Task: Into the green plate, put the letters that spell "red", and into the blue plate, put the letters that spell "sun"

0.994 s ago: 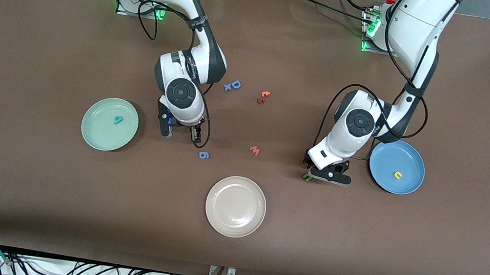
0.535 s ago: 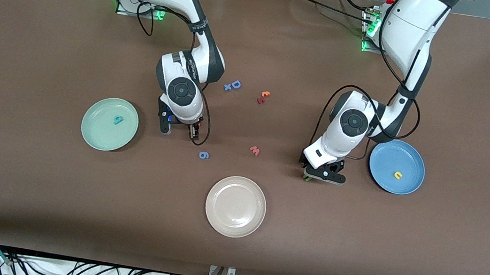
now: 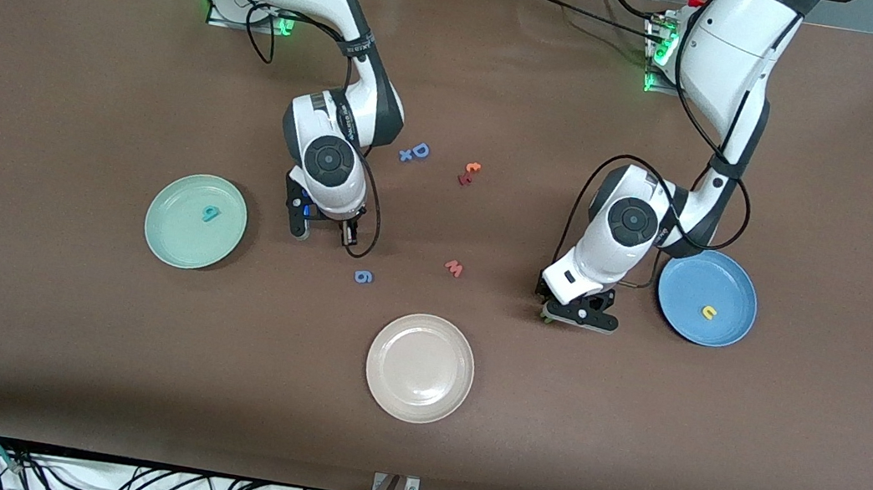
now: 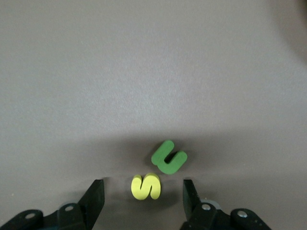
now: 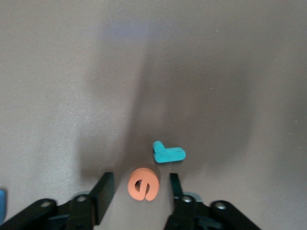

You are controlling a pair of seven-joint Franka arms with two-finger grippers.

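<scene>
The beige plate [image 3: 419,368] sits nearest to the front camera, about midway along the table. A bit farther back, the left gripper [image 3: 572,313] is down low at the table, close to the blue plate [image 3: 728,275]. In the left wrist view its two fingers [image 4: 94,199] stand apart with the yellow "s" [image 4: 146,186] between them, and they do not touch it, so the gripper is not holding anything. The olive-green letter [image 4: 169,157] lies just beside the "s", touching it or almost touching it. The blue plate is at the left arm's end of the table, and one yellow letter [image 3: 708,312] lies in it. A small blue "g" [image 3: 363,276] and a red "w" [image 3: 454,268] lie on the table between the two arms. The right gripper [image 3: 323,232] is also down low, near the green plate [image 3: 171,240]. In the right wrist view its fingers [image 5: 103,194] stand on both sides of the orange "e" [image 5: 143,184], with small gaps, so it is not squeezing the letter. The teal "r" [image 5: 168,153] lies just beside the "e". The green plate is toward the right arm's end, and the teal "d" [image 3: 210,213] lies in it. Farthest back are a blue "D" [image 3: 418,151] and an orange letter [image 3: 470,171].
</scene>
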